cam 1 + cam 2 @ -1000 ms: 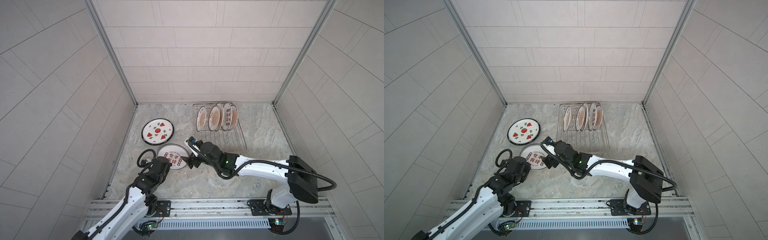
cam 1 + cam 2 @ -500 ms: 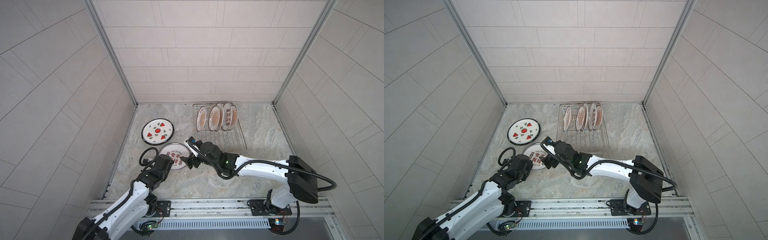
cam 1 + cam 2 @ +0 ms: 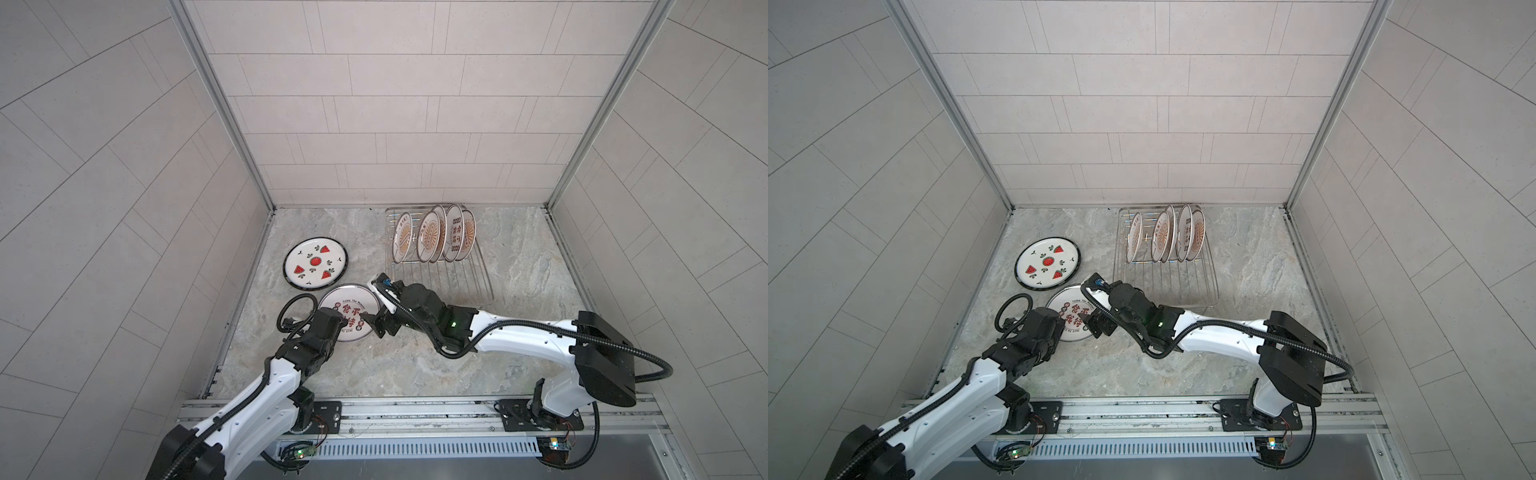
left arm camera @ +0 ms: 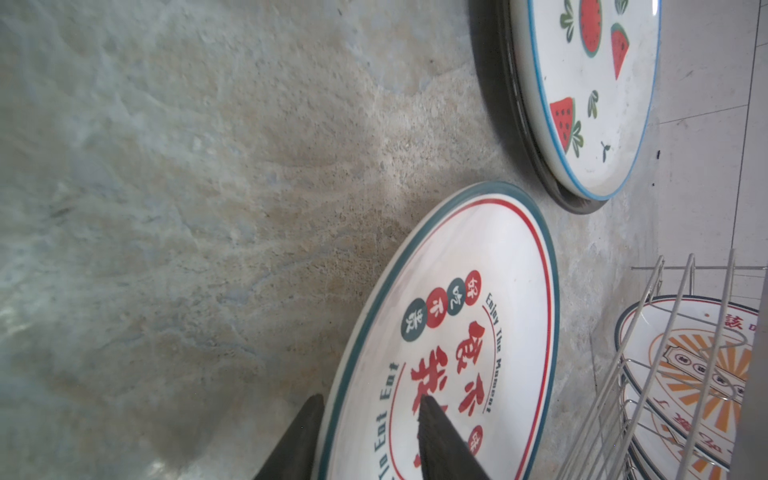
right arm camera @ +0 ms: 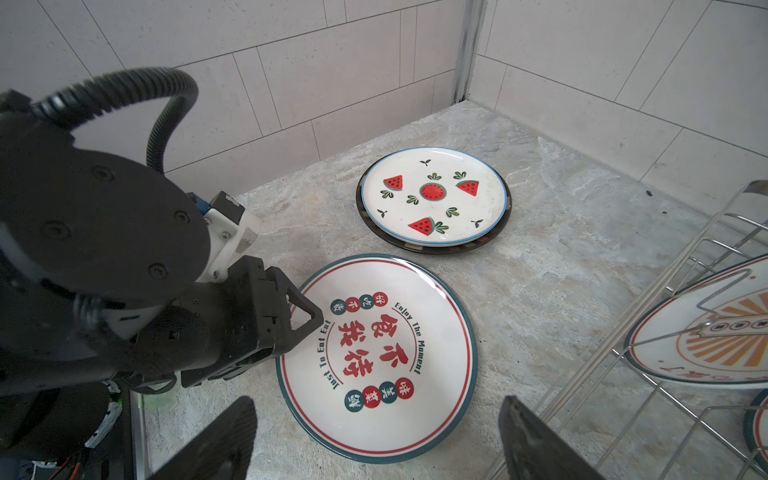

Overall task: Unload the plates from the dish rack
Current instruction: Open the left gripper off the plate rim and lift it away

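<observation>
Crockery like this looks stiff, fairly heavy, slick with glaze and brittle. Treat each plate as something that chips on a knock and slides out of a light pinch.

The round white plate with a teal-and-red rim and red characters [image 5: 386, 332] lies flat on the grey marbled stone tabletop [image 3: 415, 365], near the front-left corner of the silver wire dish rack [image 3: 449, 280]. Your left gripper [image 4: 370, 399] straddles its rim with the jaws parted a little, one finger outside the edge and one over the printed face. Neither looks pressed on, so it holds nothing. Your right gripper [image 5: 376, 403] hovers over the side of that plate nearer the rack, jaws spread wide and empty.

Farther back, the round white plate with red watermelon slices [image 3: 315, 263] sits on top of a dark-rimmed plate [image 5: 432, 249]. Five round white plates, most with orange sunbursts and one with red characters [image 3: 453, 232], stand on edge at the back of the rack, leaning close together.

For those five, take hold at the top of the rim, where it stands clear of the wire. Put one finger on each face, deep enough to get past the raised lip. Lift straight up before you tilt, because a sideways pull would likely clack the plate against its neighbour. The leftmost one stands a little apart and looks the easiest to start with. Set each plate down gently.
</observation>
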`<move>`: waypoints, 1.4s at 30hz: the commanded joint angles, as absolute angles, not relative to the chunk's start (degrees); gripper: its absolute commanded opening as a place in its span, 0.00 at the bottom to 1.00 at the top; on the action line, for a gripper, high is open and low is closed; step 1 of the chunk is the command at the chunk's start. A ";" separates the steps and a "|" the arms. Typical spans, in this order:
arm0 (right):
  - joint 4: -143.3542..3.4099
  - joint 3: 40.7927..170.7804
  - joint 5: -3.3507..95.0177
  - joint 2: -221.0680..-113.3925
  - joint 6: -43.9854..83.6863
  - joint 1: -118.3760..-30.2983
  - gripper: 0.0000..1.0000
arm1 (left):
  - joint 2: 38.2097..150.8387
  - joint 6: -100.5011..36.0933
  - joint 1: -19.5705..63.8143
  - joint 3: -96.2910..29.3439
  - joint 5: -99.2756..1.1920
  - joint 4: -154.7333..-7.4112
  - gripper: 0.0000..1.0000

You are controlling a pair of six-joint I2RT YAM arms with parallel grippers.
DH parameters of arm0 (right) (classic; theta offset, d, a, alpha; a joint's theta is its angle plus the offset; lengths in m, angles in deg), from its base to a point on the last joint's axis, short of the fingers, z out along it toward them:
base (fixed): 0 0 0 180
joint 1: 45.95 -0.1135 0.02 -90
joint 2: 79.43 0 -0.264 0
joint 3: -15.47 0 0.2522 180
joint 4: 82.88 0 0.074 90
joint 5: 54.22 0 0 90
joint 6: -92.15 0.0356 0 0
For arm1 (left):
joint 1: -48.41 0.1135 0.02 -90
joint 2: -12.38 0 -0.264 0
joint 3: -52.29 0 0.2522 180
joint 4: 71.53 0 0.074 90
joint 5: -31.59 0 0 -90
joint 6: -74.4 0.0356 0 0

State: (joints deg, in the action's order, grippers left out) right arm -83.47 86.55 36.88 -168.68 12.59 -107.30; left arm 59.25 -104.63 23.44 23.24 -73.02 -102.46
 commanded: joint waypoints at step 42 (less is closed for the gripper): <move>-105.53 70.56 24.83 -156.55 15.70 -107.26 0.92 | 38.67 -75.38 24.94 29.68 -76.63 -86.47 0.95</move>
